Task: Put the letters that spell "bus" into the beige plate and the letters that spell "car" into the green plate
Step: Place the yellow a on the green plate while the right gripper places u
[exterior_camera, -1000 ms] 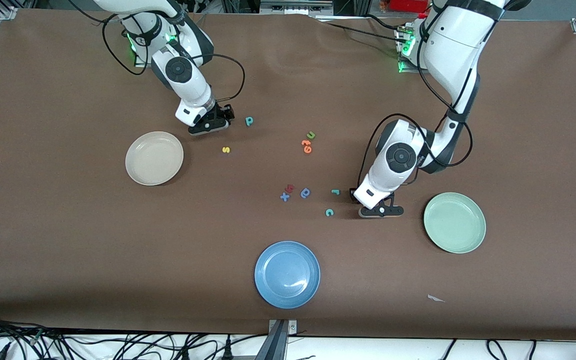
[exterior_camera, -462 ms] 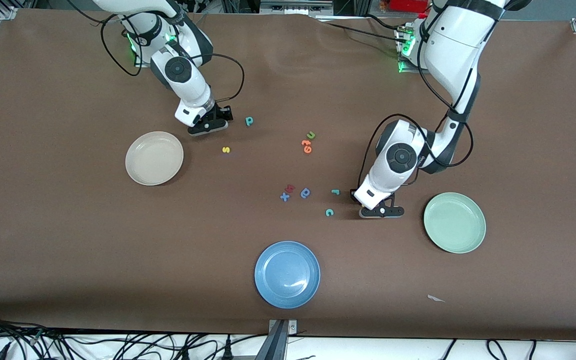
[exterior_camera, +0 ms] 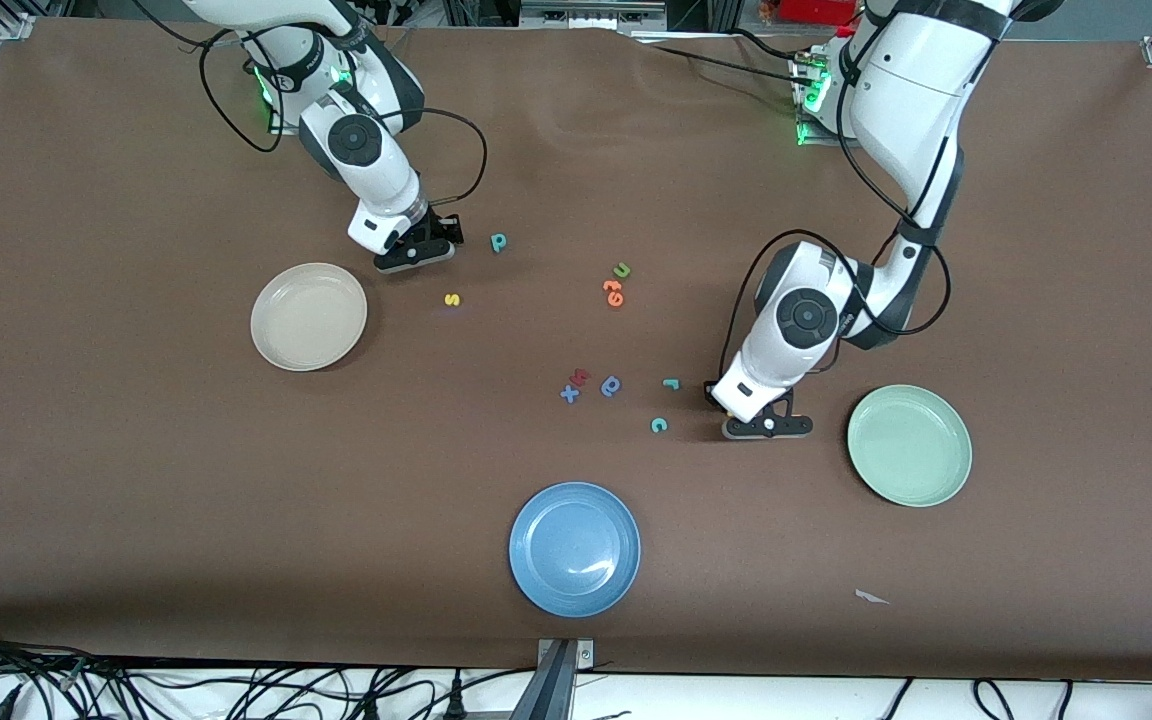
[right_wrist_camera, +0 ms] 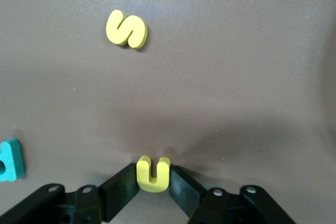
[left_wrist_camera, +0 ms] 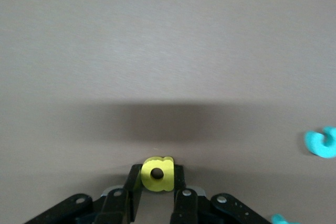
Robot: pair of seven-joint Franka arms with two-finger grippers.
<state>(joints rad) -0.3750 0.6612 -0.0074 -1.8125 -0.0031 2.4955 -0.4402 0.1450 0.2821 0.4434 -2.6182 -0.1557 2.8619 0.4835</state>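
Left tool [left_wrist_camera: 156, 199] pinches the yellow a [left_wrist_camera: 157, 173], right tool [right_wrist_camera: 152, 192] the yellow u [right_wrist_camera: 153, 172] — shallow tip grips, so either letter could slip out during lifting.

No printed labels or brands are readable; only foam letters are read. Yellow a [left_wrist_camera: 157, 173] is pinched between the left jaws, yellow u [right_wrist_camera: 153, 173] between the right jaws, with yellow s [right_wrist_camera: 126, 29] ahead of the right jaws.

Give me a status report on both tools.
Left tool shut on yellow a. Right tool shut on yellow u. Beige plate and green plate empty.
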